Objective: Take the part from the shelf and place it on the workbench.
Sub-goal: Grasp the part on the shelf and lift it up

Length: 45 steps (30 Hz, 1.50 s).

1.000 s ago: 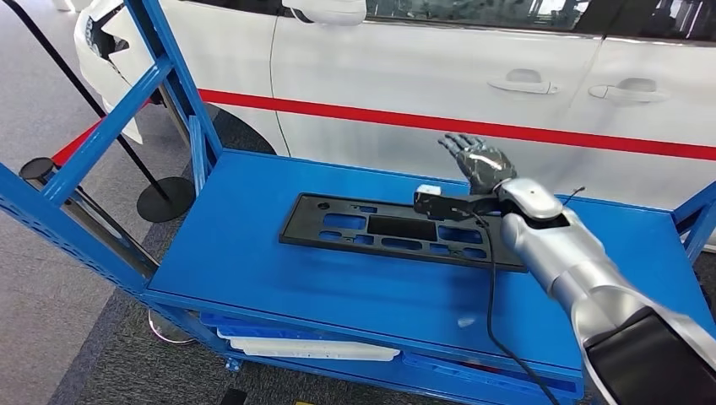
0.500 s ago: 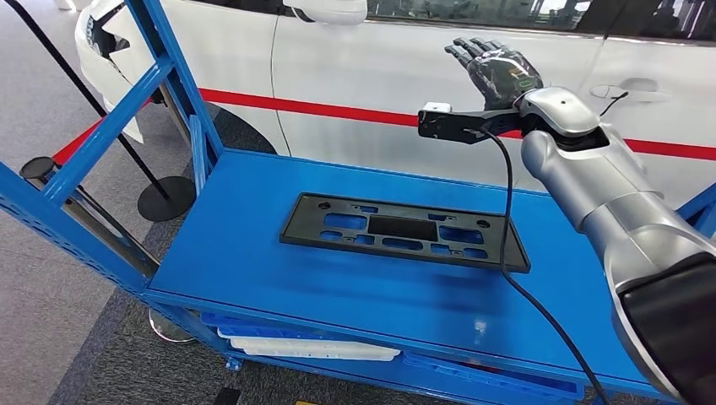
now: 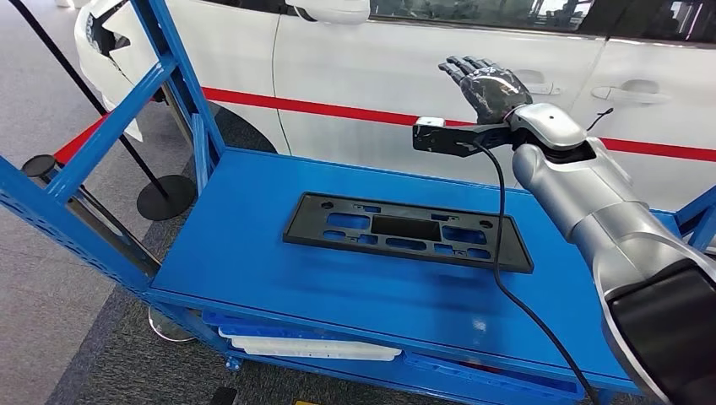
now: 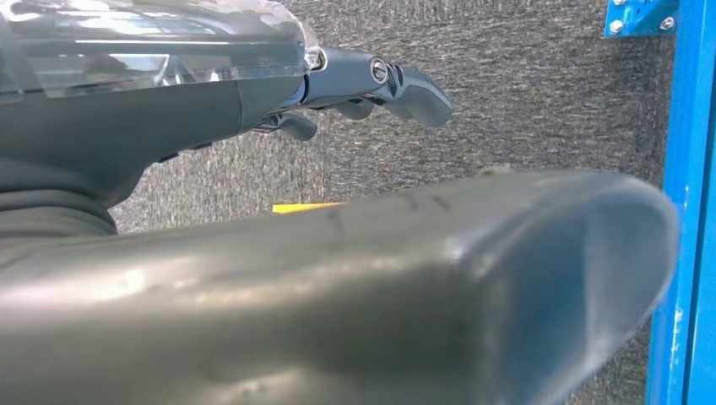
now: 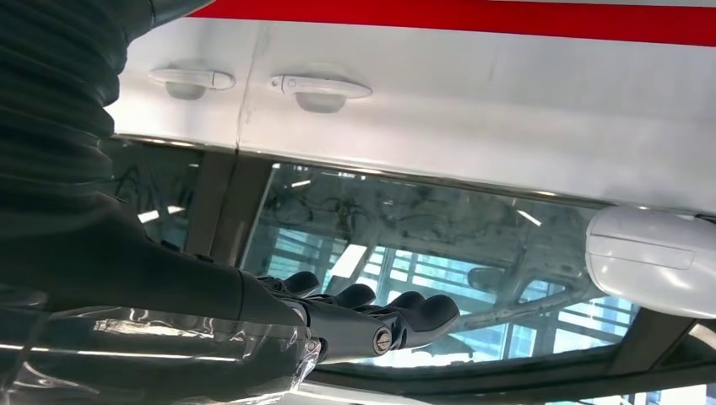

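Your right hand (image 3: pixel 488 86) has dropped slightly, fingers extended and empty, well above the part (image 3: pixel 407 231); begin the reach.

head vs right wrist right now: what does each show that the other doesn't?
Head view alone: the black part lying flat on the blue shelf, untouched, the silver right arm raised above it, and grey floor beside the shelf.

Right wrist view alone: the car's side window with its reflections, seen close.

Both: the right robot hand, fingers extended and holding nothing, plus the white car with its red stripe, door handles and side mirror.
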### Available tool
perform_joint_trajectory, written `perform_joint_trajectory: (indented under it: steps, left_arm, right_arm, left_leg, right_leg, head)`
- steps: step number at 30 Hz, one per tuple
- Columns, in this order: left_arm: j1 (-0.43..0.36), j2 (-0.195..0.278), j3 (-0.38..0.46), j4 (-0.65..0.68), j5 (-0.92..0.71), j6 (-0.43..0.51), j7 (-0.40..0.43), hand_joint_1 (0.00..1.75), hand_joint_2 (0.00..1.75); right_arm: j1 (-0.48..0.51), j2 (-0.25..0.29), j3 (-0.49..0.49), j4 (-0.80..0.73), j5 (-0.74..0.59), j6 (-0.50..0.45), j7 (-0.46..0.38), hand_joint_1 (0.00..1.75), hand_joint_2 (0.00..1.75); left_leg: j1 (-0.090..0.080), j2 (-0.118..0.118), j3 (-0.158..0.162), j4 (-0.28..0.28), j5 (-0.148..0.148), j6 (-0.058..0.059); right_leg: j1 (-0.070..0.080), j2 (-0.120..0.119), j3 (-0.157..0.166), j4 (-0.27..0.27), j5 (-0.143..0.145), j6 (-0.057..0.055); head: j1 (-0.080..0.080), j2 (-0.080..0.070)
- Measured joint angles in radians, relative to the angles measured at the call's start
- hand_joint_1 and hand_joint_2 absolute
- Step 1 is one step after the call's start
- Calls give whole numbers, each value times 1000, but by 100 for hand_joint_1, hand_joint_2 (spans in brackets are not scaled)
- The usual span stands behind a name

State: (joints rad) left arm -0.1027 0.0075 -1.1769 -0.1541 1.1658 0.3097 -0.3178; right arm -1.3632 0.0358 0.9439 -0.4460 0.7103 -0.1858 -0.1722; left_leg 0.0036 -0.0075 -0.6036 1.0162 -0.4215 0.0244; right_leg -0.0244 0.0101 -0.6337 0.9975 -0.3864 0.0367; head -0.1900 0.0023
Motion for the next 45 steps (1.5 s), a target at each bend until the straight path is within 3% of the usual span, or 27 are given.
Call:
perform_joint_trajectory:
  steps: [1, 3, 5, 6, 7, 8, 9, 11, 13, 15, 17, 19, 21, 22, 23, 24, 27, 28, 31, 33, 36, 37, 38, 39, 41, 43, 45]
  left_arm:
    - [0, 0, 0, 0, 0, 0, 0, 0, 0]
    - [-1, 0, 0, 0, -1, -1, 1, 0, 0]
    - [-1, 0, 0, 0, -3, -2, 2, 0, 0]
    - [0, 0, 0, 0, -4, -2, 3, 0, 0]
    - [0, 0, 0, 0, -7, -3, 3, 0, 0]
    - [1, -1, 0, 0, -10, -3, 3, 0, 0]
    - [2, -1, 0, 0, -13, -4, 3, 0, 0]
    - [2, -2, 0, 0, -16, -7, 3, 0, 0]
    - [1, -2, -1, 0, -16, -8, 3, 0, 0]
    - [2, -2, -2, 0, -16, -8, 3, 0, 0]
    - [5, -2, -2, 0, -16, -8, 3, 0, 0]
    - [6, -2, -3, 0, -16, -8, 3, 0, 0]
    - [6, -3, -4, 0, -18, -8, 3, 0, 0]
    - [6, -3, -5, 0, -19, -8, 3, 0, 0]
    - [6, -3, -6, 0, -19, -8, 3, 0, 0]
    - [5, -3, -6, 0, -20, -8, 3, 0, 0]
    - [4, -2, -6, 0, -20, -8, 3, 0, 0]
    - [4, -2, -6, 0, -20, -8, 3, 0, 0]
    - [4, -4, -7, 0, -20, -8, 3, 0, 0]
    - [3, -5, -7, 0, -20, -8, 3, 0, 0]
    - [1, -7, -7, 0, -23, -6, 5, 0, 0]
    - [1, -8, -7, 0, -26, -6, 5, 0, 0]
    - [2, -8, -7, 0, -28, -6, 6, 0, 0]
    - [2, -9, -7, 0, -31, -6, 7, 0, 0]
    - [2, -10, -8, 0, -33, -6, 8, 0, 0]
    - [0, -11, -8, 0, -33, -6, 10, 0, 0]
    - [-1, -12, -8, 0, -32, -7, 11, 0, 0]
  right_arm:
    - [0, 0, 0, 1, 0, 0, 0, 0, 175]
    - [0, -2, 0, 3, -1, 1, 1, 0, 175]
    - [6, -3, 1, 6, -1, 1, 1, 0, 175]
    - [12, -3, 1, 8, -1, 1, 2, 0, 175]
    - [18, -4, 2, 10, -1, 2, 2, 0, 175]
    - [22, -5, 2, 12, 0, 2, 2, 0, 175]
    - [23, -5, 3, 14, 0, 2, 2, 0, 175]
    - [22, -5, 3, 15, 0, 2, 1, 0, 175]
    - [21, -5, 3, 16, 0, 2, 0, 0, 175]
    - [21, -6, 5, 17, 0, 2, -2, 0, 175]
    - [21, -6, 6, 17, 0, 2, -2, 0, 175]
    - [21, -6, 7, 17, 0, 4, -3, 0, 175]
    - [23, -6, 8, 17, 0, 5, -3, 0, 175]
    - [24, -6, 9, 17, 0, 7, -3, 0, 175]
    - [26, -6, 10, 17, 0, 7, -3, 0, 175]
    - [27, -6, 10, 17, 0, 7, -2, 0, 175]
    - [29, -7, 11, 17, 0, 5, -3, 0, 175]
    - [29, -7, 11, 17, 0, 4, -4, 0, 175]
    - [33, -9, 13, 17, 0, 2, -9, 0, 175]
    - [34, -12, 13, 18, -1, 1, -11, 0, 175]
    - [44, -16, 14, 18, -1, -1, -16, 0, 175]
    - [51, -18, 15, 18, -1, -2, -17, 0, 175]
    - [57, -19, 15, 18, 0, -2, -18, 0, 175]
    - [61, -21, 16, 19, 1, -2, -18, 0, 175]
    - [63, -21, 17, 18, 2, -4, -18, 0, 175]
    - [62, -21, 17, 16, 3, -5, -18, 0, 175]
    - [62, -20, 17, 15, 2, -2, -18, 0, 175]
  left_leg:
    - [2, 2, 1, -5, 5, 5]
    - [7, 6, 1, -15, 15, 15]
    - [5, 8, -5, -15, 20, 19]
    - [4, 8, -8, -14, 22, 19]
    - [4, 8, -12, -12, 23, 19]
    - [3, 7, -16, -8, 24, 17]
    - [4, 7, -20, -4, 25, 16]
    - [3, 6, -29, 6, 25, 8]
    - [1, 6, -36, 10, 29, -4]
    - [0, 5, -39, 8, 36, -18]
    - [1, 4, -50, 23, 18, -30]
    - [5, 4, -81, 111, -55, -39]
    - [7, 4, -119, 241, -131, -46]
    - [8, 4, -123, 278, -145, -48]
    - [8, 4, -110, 280, -142, -49]
    - [8, 4, -77, 239, -122, -48]
    - [5, 3, 51, 46, -70, -35]
    - [2, 2, 69, 15, -67, -30]
    - [-1, 3, 63, 0, -53, -12]
    - [4, 6, 54, -10, -33, 3]
    - [3, 10, 25, -12, -8, 16]
    - [2, 10, 14, -11, -1, 17]
    - [1, 10, 3, -9, 6, 17]
    - [0, 9, -7, -7, 12, 16]
    - [-2, 9, -25, 0, 22, 11]
    - [-4, 9, -35, 4, 30, 2]
    - [-4, 9, -38, 1, 39, -8]
  right_leg:
    - [0, 0, -2, 7, -8, 2]
    - [1, -2, -27, 68, -60, 4]
    - [1, -3, -76, 200, -137, 4]
    - [1, -3, -96, 260, -162, 5]
    - [1, -4, -102, 291, -168, 6]
    - [1, -4, -90, 281, -156, 5]
    - [0, -5, -59, 233, -130, 3]
    - [3, -6, 18, 101, -89, -5]
    - [9, -5, 50, 38, -76, -15]
    - [11, -5, 44, 34, -69, -27]
    - [7, -7, 38, 25, -58, -42]
    - [5, -9, 28, 20, -44, -54]
    - [6, -10, 13, 21, -33, -58]
    - [7, -10, 5, 22, -28, -58]
    - [7, -9, -3, 24, -23, -56]
    - [7, -9, -11, 27, -18, -54]
    - [9, -9, -25, 31, -5, -42]
    - [9, -9, -27, 32, 0, -36]
    - [10, -8, -32, 28, 13, -17]
    - [11, -8, -49, 63, -24, -7]
    - [10, -8, -112, 245, -145, -1]
    - [10, -8, -123, 293, -163, -1]
    - [10, -8, -117, 310, -161, -1]
    - [11, -8, -92, 287, -143, -3]
    - [13, -8, 2, 155, -105, -14]
    - [19, -8, 70, 47, -93, -24]
    - [25, -9, 77, 23, -91, -33]
  head:
    - [0, 0]
    - [0, 0]
    - [0, 0]
    - [0, 0]
    - [0, 0]
    - [0, 0]
    - [0, 0]
    - [0, 0]
    - [0, 0]
    - [0, 0]
    - [0, 0]
    - [0, 0]
    - [0, 0]
    - [0, 0]
    - [0, 0]
    - [0, 0]
    - [0, 0]
    - [0, 0]
    - [0, 0]
    - [0, 0]
    - [0, 0]
    - [1, 0]
    - [1, 0]
    - [0, 0]
    - [0, 0]
    - [0, 0]
    - [0, 0]
